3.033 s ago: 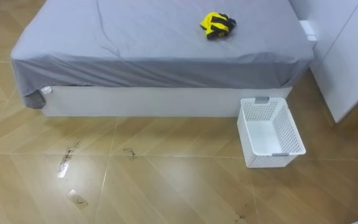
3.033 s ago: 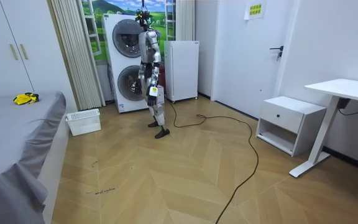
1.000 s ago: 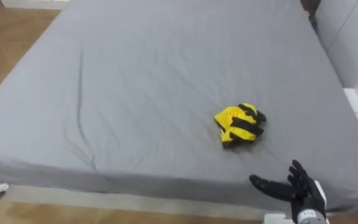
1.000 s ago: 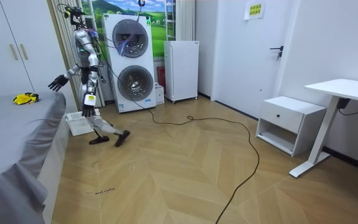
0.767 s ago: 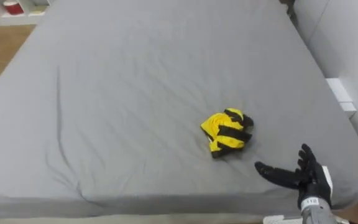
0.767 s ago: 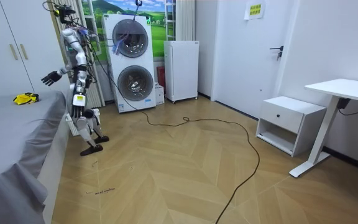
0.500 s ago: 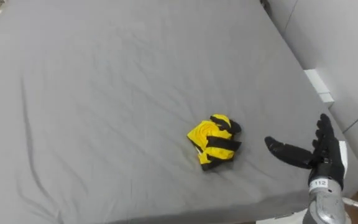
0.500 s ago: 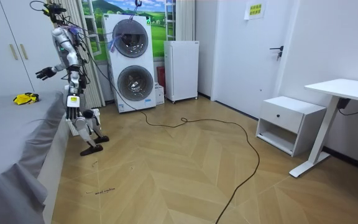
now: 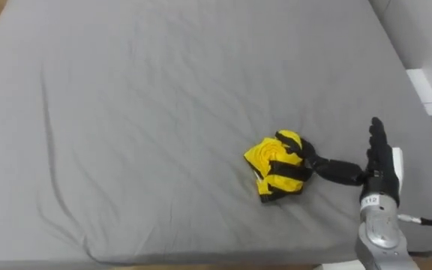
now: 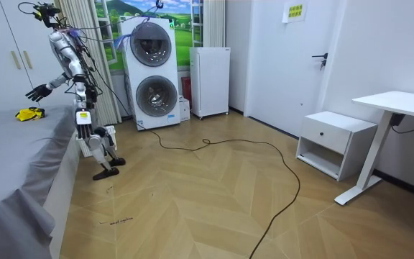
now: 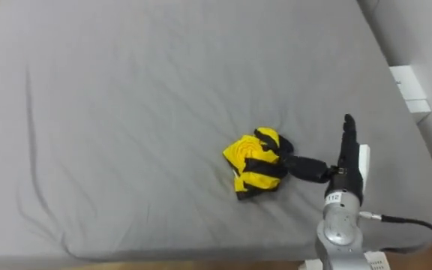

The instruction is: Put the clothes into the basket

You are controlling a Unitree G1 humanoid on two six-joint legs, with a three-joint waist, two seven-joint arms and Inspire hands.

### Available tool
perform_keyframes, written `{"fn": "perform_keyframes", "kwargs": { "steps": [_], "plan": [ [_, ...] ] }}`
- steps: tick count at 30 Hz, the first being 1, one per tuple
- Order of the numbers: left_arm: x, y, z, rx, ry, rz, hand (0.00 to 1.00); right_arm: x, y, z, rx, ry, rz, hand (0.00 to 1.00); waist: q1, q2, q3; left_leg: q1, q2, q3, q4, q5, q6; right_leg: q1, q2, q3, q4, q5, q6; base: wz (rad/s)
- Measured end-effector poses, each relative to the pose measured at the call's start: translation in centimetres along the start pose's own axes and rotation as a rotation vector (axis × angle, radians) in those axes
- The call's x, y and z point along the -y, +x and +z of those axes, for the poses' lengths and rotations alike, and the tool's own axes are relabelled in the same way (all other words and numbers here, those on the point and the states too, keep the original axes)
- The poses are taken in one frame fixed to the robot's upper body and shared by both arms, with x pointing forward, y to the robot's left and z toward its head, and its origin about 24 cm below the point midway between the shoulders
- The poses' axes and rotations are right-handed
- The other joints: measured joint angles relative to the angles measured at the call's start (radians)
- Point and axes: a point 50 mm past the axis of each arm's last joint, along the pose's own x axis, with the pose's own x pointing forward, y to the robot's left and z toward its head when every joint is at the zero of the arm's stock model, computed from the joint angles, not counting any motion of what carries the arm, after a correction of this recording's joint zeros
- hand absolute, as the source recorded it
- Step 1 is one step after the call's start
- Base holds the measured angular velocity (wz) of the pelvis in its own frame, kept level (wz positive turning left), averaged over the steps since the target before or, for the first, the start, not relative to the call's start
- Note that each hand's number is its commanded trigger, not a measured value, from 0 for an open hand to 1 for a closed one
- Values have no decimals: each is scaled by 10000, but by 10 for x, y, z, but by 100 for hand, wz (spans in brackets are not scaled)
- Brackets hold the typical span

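Note:
A crumpled yellow and black garment (image 9: 274,165) lies on the grey bed (image 9: 148,105), toward its right side near the front edge. My right hand (image 9: 379,163) is stretched out flat just right of it, open, with the thumb tip touching the garment's right edge. In the room view I stand at the bed's side and lean over it, right hand (image 10: 37,91) held out toward the garment (image 10: 28,114). My left hand (image 10: 83,122) hangs by my hip. The white basket (image 10: 83,147) stands on the floor behind my legs.
A white ledge (image 9: 424,94) lies just past the bed's right edge. Beyond me in the room view stand stacked washing machines (image 10: 149,72) and a white cabinet (image 10: 211,80); a white wardrobe (image 10: 9,61) rises behind the bed.
My right hand has moved left across the sheet until its thumb reached the garment. I have stepped up to the bed and leaned over it, and the eye views shifted.

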Motion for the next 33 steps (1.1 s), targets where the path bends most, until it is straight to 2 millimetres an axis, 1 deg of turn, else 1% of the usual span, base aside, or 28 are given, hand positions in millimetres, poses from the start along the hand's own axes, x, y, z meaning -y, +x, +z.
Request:
{"fn": "perform_keyframes", "kwargs": {
  "steps": [1, 2, 3, 4, 6, 9, 11, 13, 15, 17, 18, 20, 23, 24, 25, 27, 28, 29, 31, 33],
  "plan": [
    [0, 0, -1, -69, 11, -18, 0, 0, 1, 1, -30, -21, 5, 0, 45, 0, -1, -69, -7, -13, 2, 13, 11, -54, -12, -23, 0, 0, 0, 9],
    [0, 1, -2, -222, 34, -1, 0, -1, 4, 2, -58, -87, 24, 0, 236, -6, 3, -162, 10, -32, 6, 30, 24, -147, -36, -137, -12, 0, 0, 6],
    [-2, 1, -3, -336, 74, 21, 0, -3, 8, 1, -234, -219, 58, 0, 329, -6, 2, -254, -4, -91, 40, 41, 42, -179, -80, -369, -53, 1, 3, 11],
    [-2, 1, -3, -371, 122, 39, 0, -3, 10, 1, -318, -264, 61, 0, 365, -6, 2, -306, -20, -126, 45, 54, 58, -183, -97, -520, -98, 4, 7, 27],
    [-7, 1, -2, -447, 422, 137, 0, -5, 17, 3, -563, -334, 72, 0, 453, -9, 3, -556, -126, -351, 47, 175, 101, -297, -183, -982, -167, 5, 13, 38],
    [-12, 1, -1, -500, 1253, 202, 0, -7, 24, 7, -653, -507, 101, 0, 516, -4, 18, -692, -194, -445, 25, 270, 155, -325, -236, -1242, -168, 1, 21, 36],
    [-11, 2, 2, -490, 1410, 202, 0, -7, 28, 10, -643, -650, 93, 0, 645, -1, 21, -852, -213, -443, 52, 322, 187, -422, -259, -1368, -167, 4, 28, 25],
    [-7, 3, 6, -392, 1583, 106, 0, -5, 32, 11, -721, -882, 11, 0, 726, 32, 55, -979, -253, -435, 52, 396, 218, -485, -301, -1527, -167, 4, 31, 30],
    [-2, 4, 11, -255, 1927, -61, 0, -2, 35, 9, -915, -1006, -117, 0, 824, 59, 76, -1181, -266, -232, 59, 478, 274, -623, -355, -1602, -149, -24, 81, 28],
    [0, 5, 12, -225, 2053, -202, 0, 0, 37, 9, -1010, -1034, -229, 0, 989, 68, 99, -1389, -294, -251, 92, 520, 304, -799, -380, -1630, -147, -24, 81, 8],
    [1, 5, 12, -226, 2126, -294, 0, 4, 38, 8, -1063, -1134, -423, 0, 1007, 112, 136, -1501, -320, -307, 152, 533, 322, -857, -396, -1683, -142, -25, 83, 9],
    [1, 5, 12, -242, 2201, -347, 0, 8, 41, 8, -1147, -1317, -689, 0, 1068, 127, 149, -1689, -340, -352, 232, 548, 347, -1000, -417, -1734, -96, -33, 96, 10],
    [0, 5, 13, -219, 2540, -385, 0, 10, 48, 19, -971, -1360, -952, 0, 1125, 116, 196, -2038, -335, -381, 390, 574, 381, -1374, -461, -1825, 141, -51, 127, 3],
    [0, 5, 15, -184, 2636, -420, 0, 13, 51, 23, -928, -1416, -1074, 0, 1176, 117, 229, -2090, -346, -414, 397, 607, 403, -1453, -487, -1869, 238, -53, 130, 6],
    [1, 5, 16, -159, 2660, -424, 0, 15, 52, 23, -945, -1471, -1128, 0, 1217, 111, 235, -2122, -348, -428, 400, 618, 411, -1491, -493, -1870, 261, -53, 131, 7],
    [3, 7, 25, 11, 2943, -441, 0, 22, 56, 25, -917, -1853, -1204, 58, 1412, 75, 391, -2259, -353, -461, 540, 626, 424, -1549, -498, -1866, 288, -54, 132, 6],
    [3, 7, 27, 22, 3026, -441, 0, 22, 56, 25, -935, -1911, -1200, 96, 1431, 76, 392, -2334, -358, -488, 581, 626, 424, -1595, -498, -1867, 298, -55, 133, 5],
    [5, 8, 31, 79, 3092, -454, 0, 24, 57, 26, -964, -1954, -1248, 100, 1491, 76, 393, -2494, -352, -492, 659, 626, 427, -1769, -509, -1857, 407, -56, 133, 0],
    [6, 8, 32, 114, 3174, -469, 0, 28, 58, 25, -1075, -1911, -1312, 100, 1527, 87, 388, -2676, -352, -493, 728, 643, 455, -1920, -520, -1862, 467, -60, 136, 0],
    [7, 8, 31, -36, 3332, -477, 0, 35, 57, 16, -1519, -2026, -1391, 100, 1534, 90, 389, -2757, -363, -496, 746, 650, 468, -1981, -529, -1875, 469, -61, 137, 6]
  ]
}}
